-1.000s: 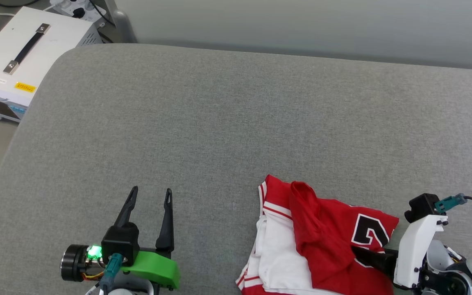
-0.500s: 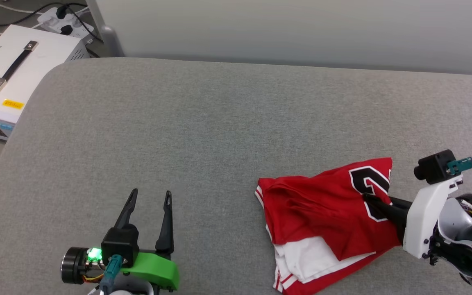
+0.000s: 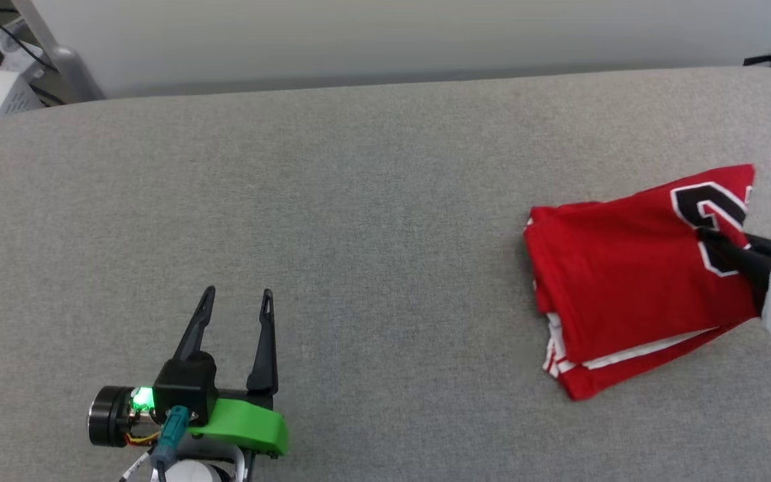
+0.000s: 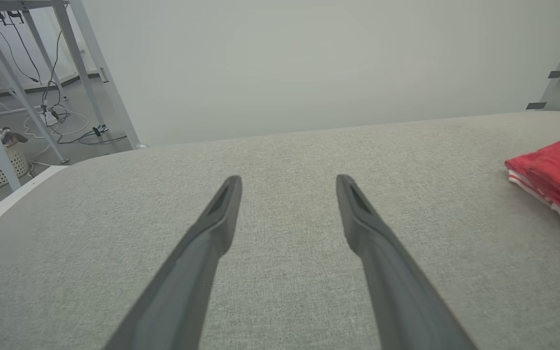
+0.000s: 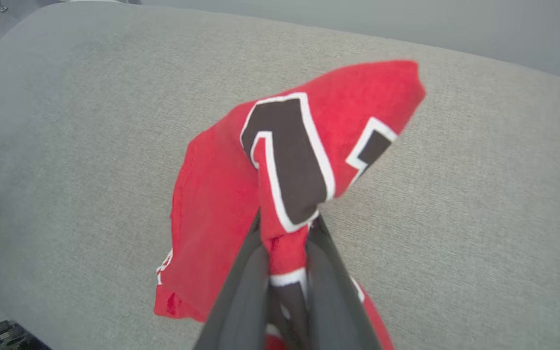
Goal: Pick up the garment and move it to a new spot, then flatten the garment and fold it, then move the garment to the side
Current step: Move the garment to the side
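Right wrist view, red garment (image 5: pixel 212 204) bunched, black white-edged numeral (image 5: pixel 294 160), pinched in right jaws, left jaws wide

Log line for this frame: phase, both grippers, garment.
phase: pick-and-move | right gripper: shut on garment at printed number | left gripper: open, empty, over grey surface

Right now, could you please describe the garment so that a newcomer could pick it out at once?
Take the wide grey padded surface and look to its right side. There the right gripper is shut on a bunched garment. Against the plain grey it stands out: red cloth, white striped trim, and a black numeral outlined in white.
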Available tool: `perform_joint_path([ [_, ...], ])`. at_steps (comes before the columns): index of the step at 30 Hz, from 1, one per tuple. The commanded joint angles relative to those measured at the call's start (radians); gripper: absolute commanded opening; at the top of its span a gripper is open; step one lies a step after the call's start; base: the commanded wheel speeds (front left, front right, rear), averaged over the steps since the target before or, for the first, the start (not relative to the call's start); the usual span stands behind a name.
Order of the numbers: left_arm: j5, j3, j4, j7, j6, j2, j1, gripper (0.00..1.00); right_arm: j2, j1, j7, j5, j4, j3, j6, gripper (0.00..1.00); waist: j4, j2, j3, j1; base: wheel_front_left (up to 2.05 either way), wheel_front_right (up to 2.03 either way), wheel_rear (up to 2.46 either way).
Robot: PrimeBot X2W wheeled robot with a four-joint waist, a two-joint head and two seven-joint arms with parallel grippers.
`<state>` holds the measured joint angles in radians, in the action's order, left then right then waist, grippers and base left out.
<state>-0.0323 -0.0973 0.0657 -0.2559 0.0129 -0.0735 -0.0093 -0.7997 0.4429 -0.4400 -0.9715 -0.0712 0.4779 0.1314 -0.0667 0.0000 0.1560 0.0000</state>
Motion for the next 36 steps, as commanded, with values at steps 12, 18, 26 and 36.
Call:
perform_joint_path([
  [12, 0.031, 0.005, -0.086, -0.006, -0.004, -0.050, -0.122, 1.00, -0.107, 0.151, 0.014, 0.055, -0.270, -0.158, -0.001, 0.00, -0.090, 0.0000, 0.267, 0.0000, 0.00, 0.00, 0.00],
  [18, 0.035, 0.000, -0.111, -0.006, -0.009, -0.066, -0.173, 1.00, -0.162, 0.230, 0.042, 0.128, -0.412, -0.182, -0.001, 0.00, -0.076, 0.0000, 0.337, 0.0000, 0.00, 0.00, 0.00],
  [26, 0.034, -0.002, -0.137, -0.006, -0.003, -0.078, -0.197, 1.00, -0.170, 0.333, 0.126, 0.228, -0.582, -0.199, -0.001, 0.00, -0.067, 0.0000, 0.375, 0.0000, 0.00, 0.00, 0.00],
  [36, 0.030, -0.010, -0.138, -0.006, 0.014, -0.074, -0.190, 1.00, -0.129, 0.403, 0.248, 0.259, -0.709, -0.179, -0.001, 1.00, -0.065, 0.0000, 0.344, 0.0000, 0.00, 0.00, 0.00],
])
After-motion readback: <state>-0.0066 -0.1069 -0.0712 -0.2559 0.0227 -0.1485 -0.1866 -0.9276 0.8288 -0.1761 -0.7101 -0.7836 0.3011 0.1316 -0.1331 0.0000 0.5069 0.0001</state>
